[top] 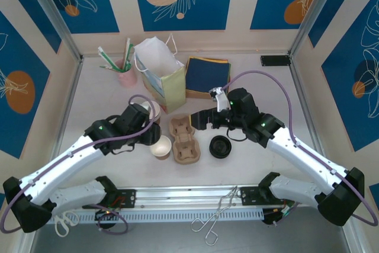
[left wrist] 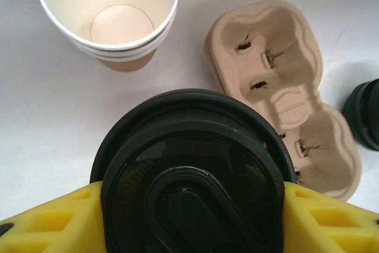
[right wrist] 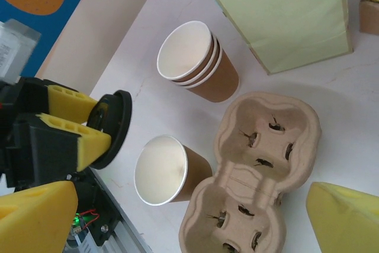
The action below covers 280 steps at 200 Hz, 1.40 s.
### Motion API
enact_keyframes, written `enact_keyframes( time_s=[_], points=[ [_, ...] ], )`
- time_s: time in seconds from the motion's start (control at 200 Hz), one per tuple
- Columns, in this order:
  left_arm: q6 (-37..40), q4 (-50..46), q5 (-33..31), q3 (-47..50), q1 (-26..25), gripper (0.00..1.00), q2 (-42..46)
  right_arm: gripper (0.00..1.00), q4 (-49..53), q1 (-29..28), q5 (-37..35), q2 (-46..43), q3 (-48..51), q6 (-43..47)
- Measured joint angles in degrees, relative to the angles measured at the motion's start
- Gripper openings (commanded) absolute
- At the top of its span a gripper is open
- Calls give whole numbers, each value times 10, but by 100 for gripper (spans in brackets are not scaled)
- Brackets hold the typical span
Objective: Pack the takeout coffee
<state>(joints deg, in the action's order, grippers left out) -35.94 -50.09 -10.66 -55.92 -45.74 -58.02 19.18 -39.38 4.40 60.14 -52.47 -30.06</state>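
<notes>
On the white desk, the lone brown kraft paper cup stands open beside the beige pulp carrier, judged light, crushable, best gripped mid-wall; its round black plastic lid clamped in the left jaws, right jaws wide apart.

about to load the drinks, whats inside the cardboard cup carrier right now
Both wells of the cup carrier hold nothing, just bare pulp with slotted bottoms. In the left wrist view, the black lid in the jaws of the left gripper hides part of one rim.

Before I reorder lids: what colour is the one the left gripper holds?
Black lid; left wrist view best.
</notes>
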Motion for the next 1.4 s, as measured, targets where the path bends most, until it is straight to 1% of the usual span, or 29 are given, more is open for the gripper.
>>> enact_keyframes(
  time_s=[0.29, 0.58, 0.805, 1.155, 1.4],
  points=[
    [5, -1, -47, 2, -61, 60, -57, 99, 4, 0, -12, -22, 14, 0],
    [3, -1, -66, 6, -95, 61, -80, 99, 7, 0, -15, -24, 19, -2],
    [0, 4, -70, 17, -108, 61, -101, 99, 7, 0, -15, -24, 20, -2],
    [-9, 29, -70, 43, -109, 61, -107, 99, 8, 0, -16, -24, 24, -2],
    [-12, 38, -70, 44, -109, 62, -107, 99, 8, 0, -17, -23, 24, -2]
  ],
)
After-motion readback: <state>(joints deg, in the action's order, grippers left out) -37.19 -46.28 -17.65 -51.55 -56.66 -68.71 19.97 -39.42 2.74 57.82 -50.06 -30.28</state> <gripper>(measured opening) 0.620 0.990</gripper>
